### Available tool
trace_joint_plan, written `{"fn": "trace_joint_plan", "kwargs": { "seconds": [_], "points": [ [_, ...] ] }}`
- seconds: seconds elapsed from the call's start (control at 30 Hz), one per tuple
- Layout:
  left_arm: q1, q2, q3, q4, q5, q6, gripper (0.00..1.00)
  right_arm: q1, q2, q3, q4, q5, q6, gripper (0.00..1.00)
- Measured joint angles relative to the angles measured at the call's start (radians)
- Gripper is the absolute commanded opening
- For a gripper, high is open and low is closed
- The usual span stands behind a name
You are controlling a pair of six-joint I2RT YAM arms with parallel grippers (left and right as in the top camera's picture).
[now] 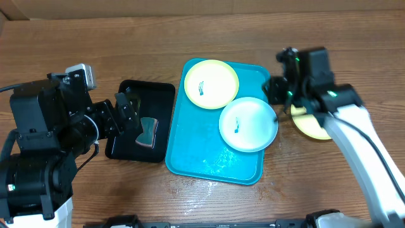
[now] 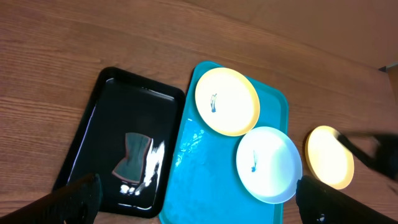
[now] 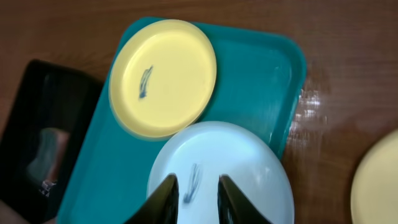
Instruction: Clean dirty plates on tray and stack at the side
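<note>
The turquoise tray holds two plates. A pale yellow-green plate lies at its far end and a white plate near its right rim, each with a dark smudge. Another yellow plate lies on the table right of the tray, partly under my right arm. My right gripper hovers above the tray's right edge. In the right wrist view the right gripper stands narrowly open over the white plate, with nothing between its fingers. My left gripper is wide open and empty, high above the black tray.
A black tray with a dark sponge sits left of the turquoise tray, under my left gripper. Wet streaks shine on the turquoise tray's floor. Bare wooden table surrounds both trays.
</note>
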Motion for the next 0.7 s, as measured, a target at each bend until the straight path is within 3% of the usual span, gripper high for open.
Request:
{"fn": "trace_joint_plan", "kwargs": {
  "seconds": [0.13,0.2,0.3,0.4,0.7],
  "points": [
    [0.000,0.000,0.000,0.000,0.000,0.000,1.00,0.008,-0.072,-0.008,-0.322,-0.002,0.080,0.23],
    [0.000,0.000,0.000,0.000,0.000,0.000,1.00,0.028,-0.051,-0.084,-0.379,0.002,0.133,0.23],
    [0.000,0.000,0.000,-0.001,0.000,0.000,1.00,0.084,-0.045,-0.232,-0.320,0.001,0.188,0.24],
    [0.000,0.000,0.000,-0.001,0.000,0.000,1.00,0.151,-0.039,-0.366,-0.243,0.001,0.237,0.33],
    [0.000,0.000,0.000,-0.002,0.000,0.000,1.00,0.254,-0.037,-0.576,0.007,0.075,0.417,0.33]
  ]
}}
